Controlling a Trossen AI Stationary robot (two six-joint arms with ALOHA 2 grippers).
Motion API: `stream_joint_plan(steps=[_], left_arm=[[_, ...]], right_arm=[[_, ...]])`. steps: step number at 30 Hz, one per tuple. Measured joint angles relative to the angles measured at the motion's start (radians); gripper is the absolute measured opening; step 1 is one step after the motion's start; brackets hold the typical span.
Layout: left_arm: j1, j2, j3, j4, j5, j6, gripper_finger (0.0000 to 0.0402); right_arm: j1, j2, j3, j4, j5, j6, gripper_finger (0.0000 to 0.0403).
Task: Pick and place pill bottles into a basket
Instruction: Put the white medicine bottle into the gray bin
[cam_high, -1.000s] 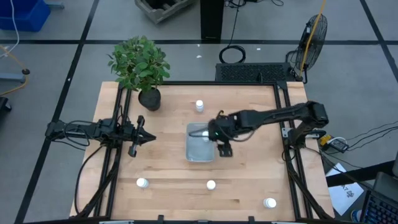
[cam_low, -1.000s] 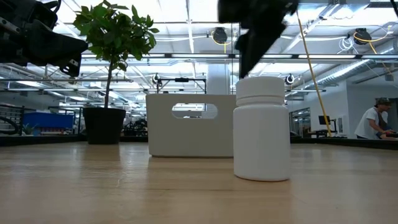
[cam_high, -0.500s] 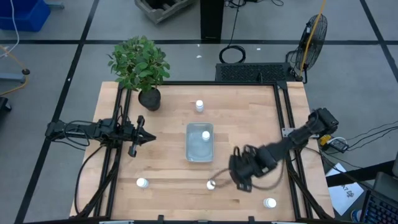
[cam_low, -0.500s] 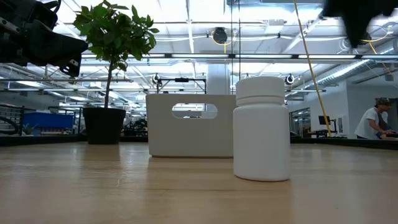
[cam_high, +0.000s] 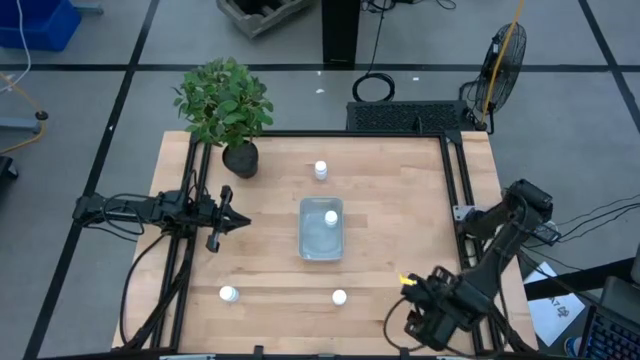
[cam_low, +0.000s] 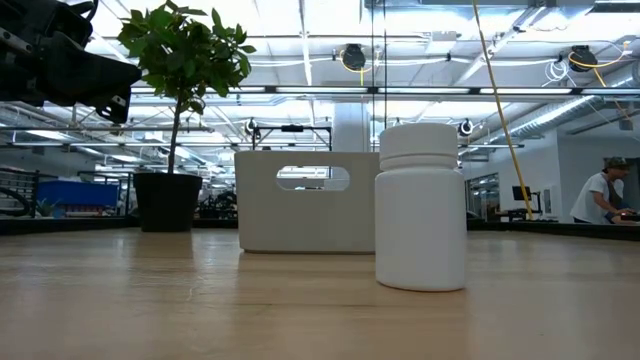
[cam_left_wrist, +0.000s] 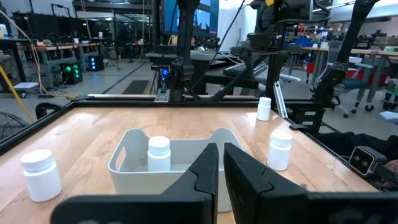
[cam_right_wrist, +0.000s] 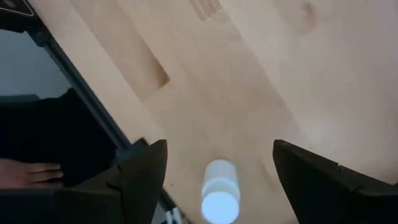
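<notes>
Pill bottle (cam_right_wrist: 219, 190) | small, white, round-capped, upright on table (cam_right_wrist: 261, 81) | I see right pincer (cam_right_wrist: 217, 171) spread above it | left pincer (cam_left_wrist: 221, 163) pressed together.

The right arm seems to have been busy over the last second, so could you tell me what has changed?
The right gripper swung from over the basket to the table's front right corner, now open above a pill bottle there. One bottle stands in the basket. The left gripper and the other bottles stayed put.
</notes>
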Motion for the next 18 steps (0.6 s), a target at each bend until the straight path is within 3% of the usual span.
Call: stream_joint_plan(steps=[7,11,18], left_arm=[[0.000,0.000,0.000,0.000,0.000,0.000,0.0031],[0.000,0.000,0.000,0.000,0.000,0.000,0.0031],[0.000,0.000,0.000,0.000,0.000,0.000,0.0031]], right_arm=[[0.098,0.005,-0.035,0.010,0.014,0.203,0.0287],[0.134,0.005,-0.092,0.067,-0.056,0.303,0.0288],[0.149,0.005,-0.187,0.254,-0.061,0.337,0.0288]])
